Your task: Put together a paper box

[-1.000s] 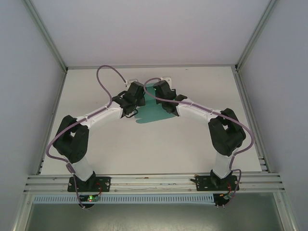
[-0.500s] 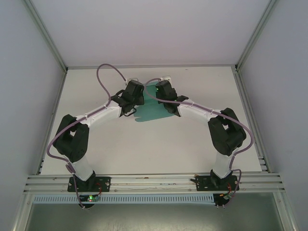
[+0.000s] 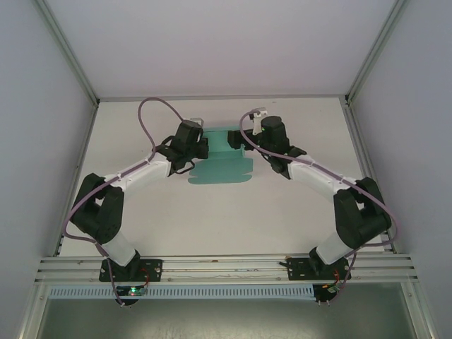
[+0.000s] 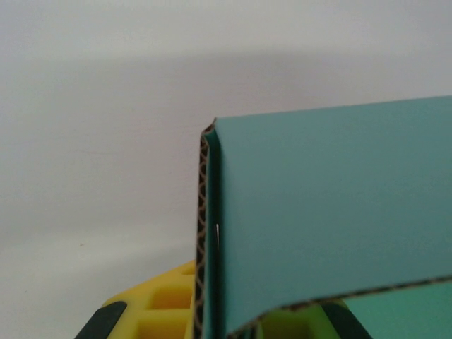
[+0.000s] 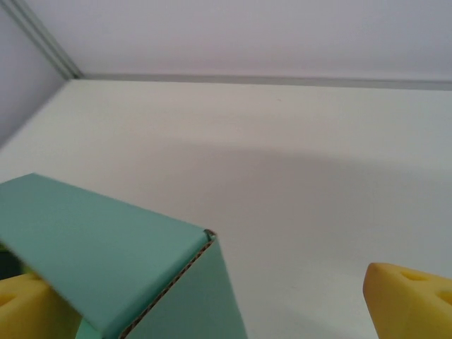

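Observation:
The teal paper box [image 3: 224,168] lies partly folded at the back middle of the table, one panel raised at its far edge and scalloped flaps flat toward me. My left gripper [image 3: 203,146] is shut on the raised panel's left end. In the left wrist view the card's corrugated edge [image 4: 205,240] stands between the yellow pads [image 4: 159,307]. My right gripper [image 3: 249,130] stands wide open just right of the box. In the right wrist view a folded corner of the box [image 5: 113,261] sits by the left pad [image 5: 25,307], and the other pad [image 5: 409,300] is far off it.
The white tabletop [image 3: 282,212] is bare around the box. Grey frame rails [image 3: 92,141] line the table's sides and back, and the back wall stands close behind the box. Purple cables [image 3: 148,116] loop above both wrists.
My right gripper has opened wide, let go of the card and drawn back to the right. The left gripper has kept its grip and shifted slightly left with the box.

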You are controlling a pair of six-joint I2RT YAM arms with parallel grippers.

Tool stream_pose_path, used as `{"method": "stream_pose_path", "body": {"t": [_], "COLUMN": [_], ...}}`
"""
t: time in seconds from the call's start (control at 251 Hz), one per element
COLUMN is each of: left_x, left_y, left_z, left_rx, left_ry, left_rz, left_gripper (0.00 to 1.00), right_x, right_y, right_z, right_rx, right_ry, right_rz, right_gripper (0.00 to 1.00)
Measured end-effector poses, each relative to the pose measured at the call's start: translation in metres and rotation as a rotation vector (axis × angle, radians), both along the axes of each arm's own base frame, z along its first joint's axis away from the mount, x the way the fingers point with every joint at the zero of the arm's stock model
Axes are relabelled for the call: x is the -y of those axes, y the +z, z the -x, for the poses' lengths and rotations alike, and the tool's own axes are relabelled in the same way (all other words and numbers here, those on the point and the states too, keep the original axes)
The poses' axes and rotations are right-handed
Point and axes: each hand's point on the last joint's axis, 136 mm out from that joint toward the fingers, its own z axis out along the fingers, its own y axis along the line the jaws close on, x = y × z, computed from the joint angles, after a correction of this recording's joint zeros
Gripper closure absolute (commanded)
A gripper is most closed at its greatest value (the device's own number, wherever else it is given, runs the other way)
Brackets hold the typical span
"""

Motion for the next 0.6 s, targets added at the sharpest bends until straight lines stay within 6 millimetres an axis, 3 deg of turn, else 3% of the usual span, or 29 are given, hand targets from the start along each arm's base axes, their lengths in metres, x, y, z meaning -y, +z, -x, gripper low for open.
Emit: {"method": "stream_pose_path", "body": {"t": [0.196, 0.391, 0.499, 0.599], "left_x": [0.010, 0.022, 0.032, 0.032], "left_y": [0.003, 0.000, -0.014, -0.035], "left_z": [0.007, -0.001, 0.003, 0.016], "left_rx": [0.016, -0.025, -0.086, -0.156], "left_ry": [-0.156, -0.390, -0.574, -0.712], "left_rz": [-0.057, -0.229, -0.311, -0.434], "left_gripper": [1.00, 1.00, 1.00, 1.00], "right_x": [0.022, 0.062, 0.075, 0.086], "right_y": [0.013, 0.060, 0.076, 0.074], "right_z": [0.019, 0.047, 0.068, 0.081], "right_rx": [-0.010, 0.084, 0.113, 0.088], "right_ry": [0.030, -0.003, -0.020, -0.059], "right_rz": [-0.139, -0.215, -0.216, -0.177], "right_gripper": [0.01, 0.02, 0.01, 0.02]}}
